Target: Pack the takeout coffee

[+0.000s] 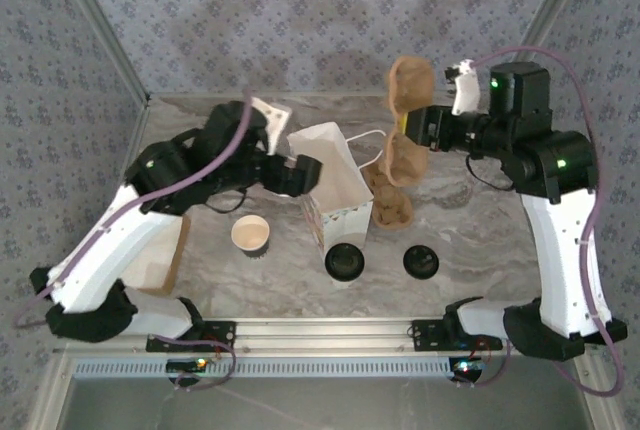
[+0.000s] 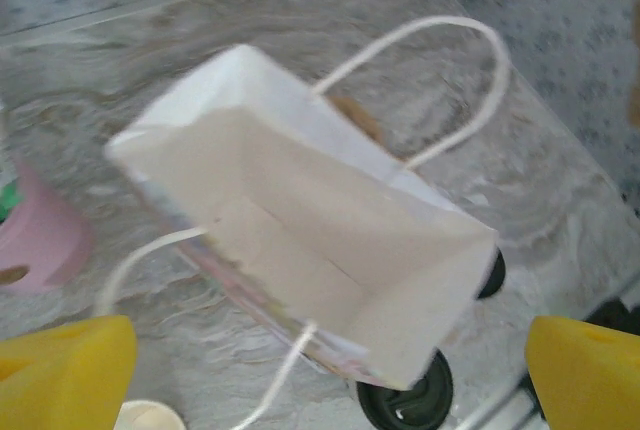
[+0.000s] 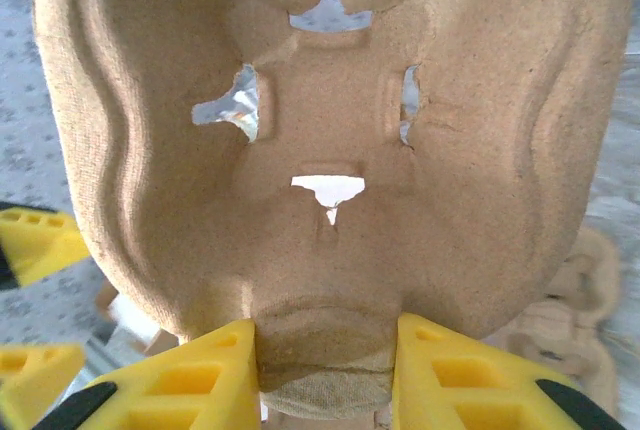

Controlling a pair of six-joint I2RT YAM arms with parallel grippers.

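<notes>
A white paper bag [image 1: 332, 182] with rope handles stands open in the middle of the table; its bare inside [image 2: 330, 240] faces the left wrist camera. My left gripper [image 1: 303, 176] hangs at the bag's left rim, open, its yellow fingers [image 2: 65, 370] wide apart with nothing between them. My right gripper [image 1: 425, 128] is raised to the right of the bag and shut on a brown pulp cup carrier [image 1: 408, 120], which hangs upright. Its fingertips [image 3: 200, 380] pinch the carrier's middle. A lidless paper cup [image 1: 250, 234] stands left of the bag's front.
A second pulp carrier [image 1: 393, 205] lies on the table right of the bag. Two black lids [image 1: 345, 262] [image 1: 420, 261] lie in front of it, one of them just past the bag's corner [image 2: 405, 400]. A flat brown paper piece [image 1: 165, 250] lies under the left arm.
</notes>
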